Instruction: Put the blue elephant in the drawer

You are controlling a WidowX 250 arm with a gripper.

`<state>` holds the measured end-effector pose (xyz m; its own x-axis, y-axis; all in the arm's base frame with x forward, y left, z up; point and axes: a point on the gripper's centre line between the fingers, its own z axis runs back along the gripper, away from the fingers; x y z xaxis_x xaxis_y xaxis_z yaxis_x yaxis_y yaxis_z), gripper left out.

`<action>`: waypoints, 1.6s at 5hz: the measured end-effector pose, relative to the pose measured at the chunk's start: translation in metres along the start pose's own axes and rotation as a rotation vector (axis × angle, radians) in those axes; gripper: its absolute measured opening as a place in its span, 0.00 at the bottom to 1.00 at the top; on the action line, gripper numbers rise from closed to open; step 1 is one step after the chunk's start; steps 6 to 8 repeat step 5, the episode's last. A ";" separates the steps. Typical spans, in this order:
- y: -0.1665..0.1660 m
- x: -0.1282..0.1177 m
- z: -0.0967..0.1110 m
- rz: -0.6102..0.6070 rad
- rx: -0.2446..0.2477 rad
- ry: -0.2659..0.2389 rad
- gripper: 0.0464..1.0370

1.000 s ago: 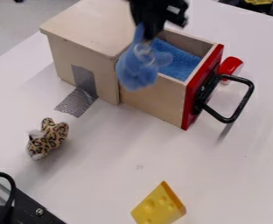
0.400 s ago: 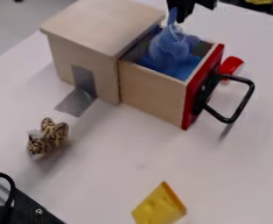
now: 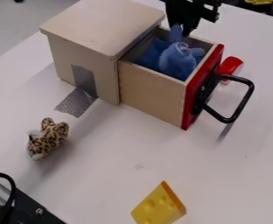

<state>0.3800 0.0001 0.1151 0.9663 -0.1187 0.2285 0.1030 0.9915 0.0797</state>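
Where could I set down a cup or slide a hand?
Bare white tabletop shows between the spotted plush toy, the yellow cheese wedge and the open wooden drawer; more lies right of the wedge, nearer than the black loop handle. It's crowded in the drawer, where the blue plush elephant sits under the black gripper.

Your black gripper (image 3: 184, 29) hangs down, with its low end at the bottom and the bigger, chunky part just above that end. Farther up from the low end, your black arm (image 3: 188, 6) goes out past the top edge of the view. A bumpy black piece (image 3: 209, 14) of your robot pokes out near the low end too, a little higher up and over toward the right side of the view, like a short, stubby elbow.
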 end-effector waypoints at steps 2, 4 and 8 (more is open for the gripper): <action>-0.024 -0.009 0.065 -0.076 0.017 -0.078 0.95; -0.049 -0.043 0.087 -0.130 -0.002 -0.056 0.96; -0.050 -0.044 0.087 -0.128 -0.004 -0.053 0.96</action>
